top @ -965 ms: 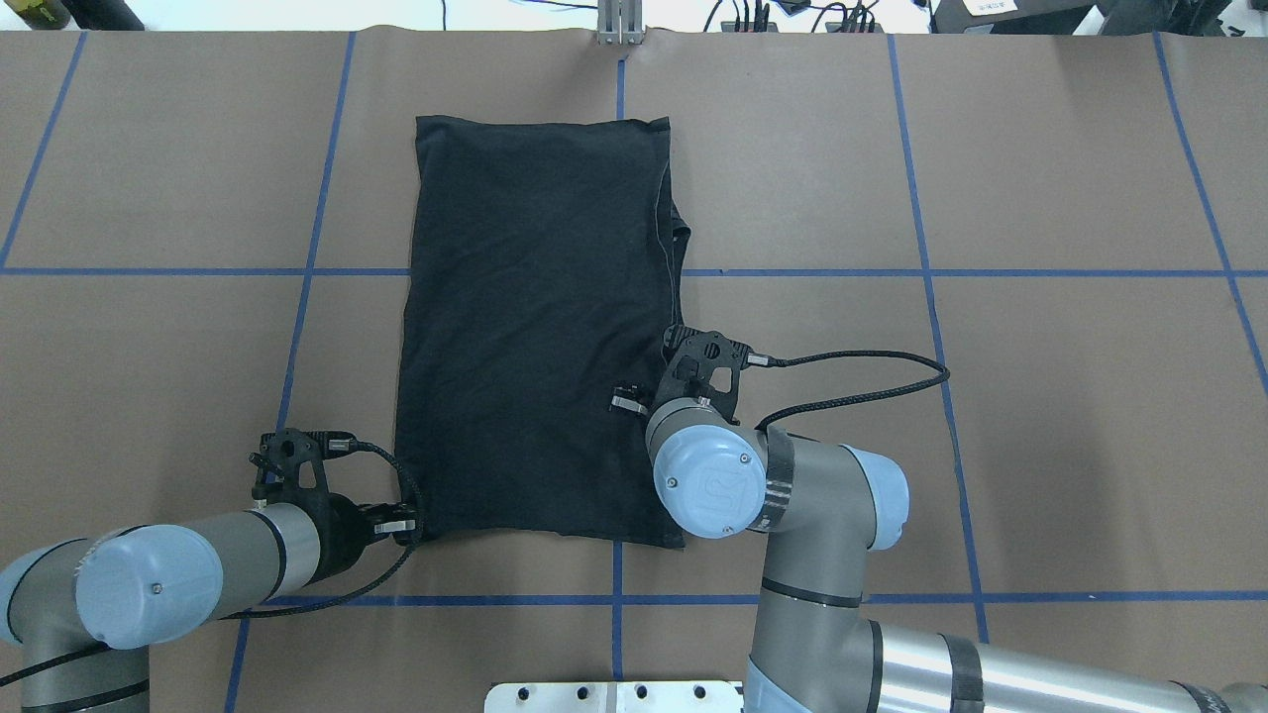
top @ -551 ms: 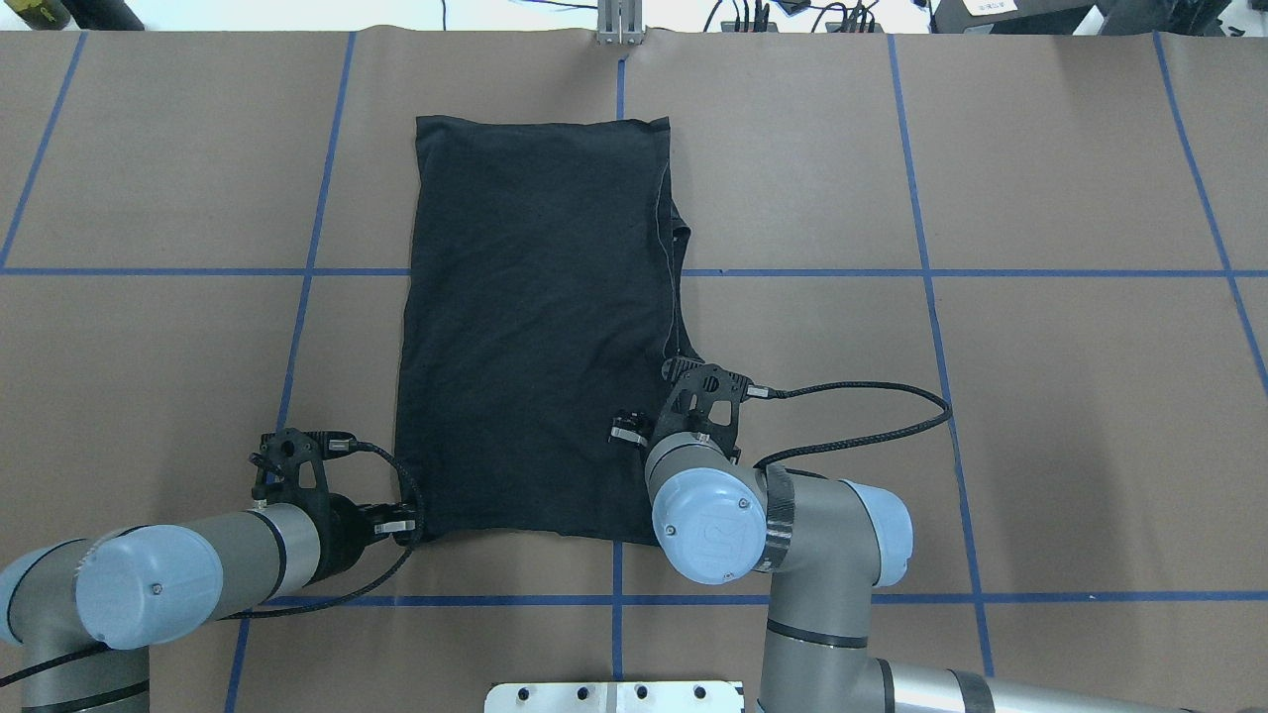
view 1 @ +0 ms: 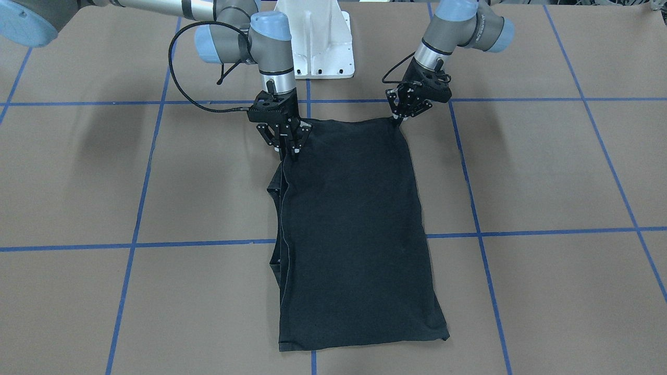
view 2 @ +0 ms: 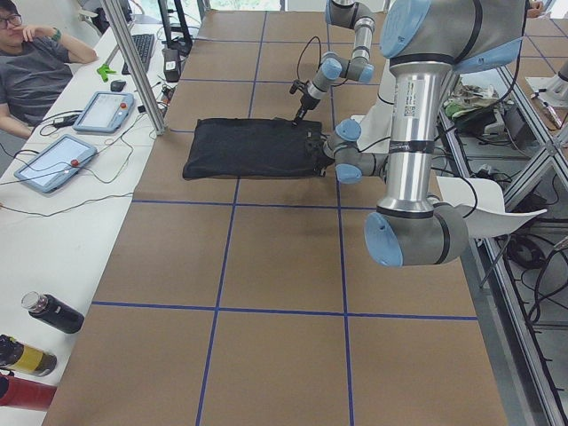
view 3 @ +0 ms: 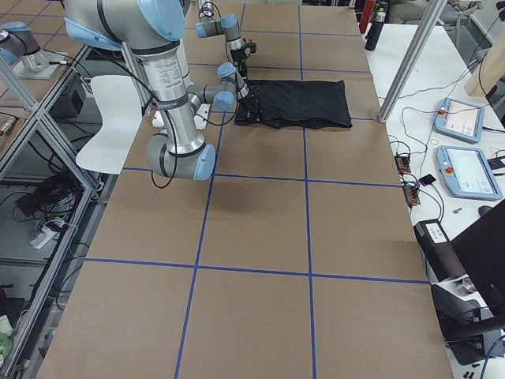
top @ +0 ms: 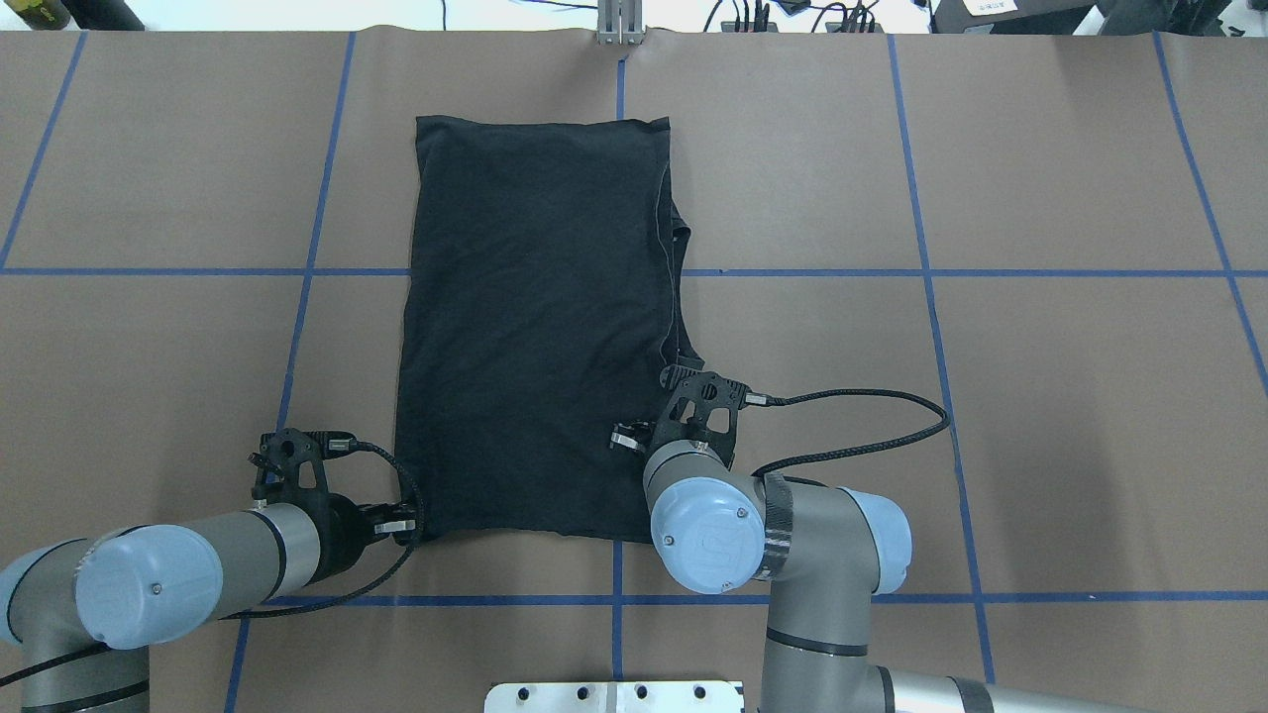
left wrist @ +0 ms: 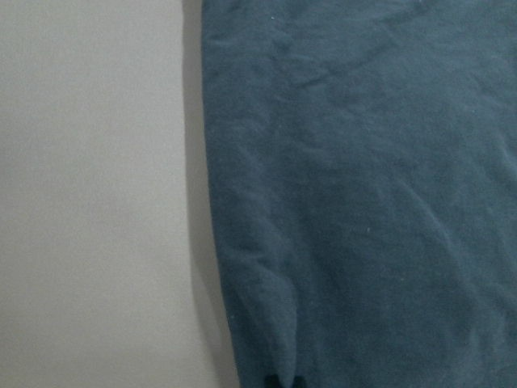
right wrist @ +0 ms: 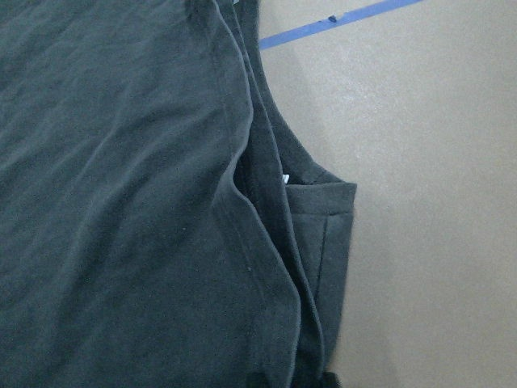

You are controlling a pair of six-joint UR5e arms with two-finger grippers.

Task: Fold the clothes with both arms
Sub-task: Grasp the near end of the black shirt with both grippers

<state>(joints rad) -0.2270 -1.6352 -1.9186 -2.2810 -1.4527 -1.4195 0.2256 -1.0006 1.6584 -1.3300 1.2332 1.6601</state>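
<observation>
1. The shirt (top: 535, 327) lies flat on the bench (top: 1040, 396). It is folded lengthwise into a long rectangle with plain black cloth on top.
2. It runs from the robot's side towards the far edge, down the bench's middle. A blue tape line (top: 921, 272) passes under it crosswise.
3. Along the long edge on the robot's right, several layers lie stacked. A folded sleeve (top: 680, 233) pokes out just past that edge, in the far half.
4. The left hand (view 1: 397, 120) sits low at the shirt's near corner on the robot's left. Its fingers are clenched on the cloth there, and the left wrist view shows the dark tips close together right at the hem.
5. The right hand (view 1: 288, 151) slants down at the opposite long edge, a little in from the near corner. Its fingers are closing on the stacked layers.
6. The left arm comes down steeply from above. The right arm bends over the near hem and hides the shirt's near right corner in the overhead view.
7. A white pedestal (view 1: 318, 47) stands at the near edge between the two arms.
8. Across the bench a person (view 2: 31, 75) sits at a white table. Tablets (view 2: 105, 111) lie there, and bottles (view 2: 53, 312) lie farther along it.
</observation>
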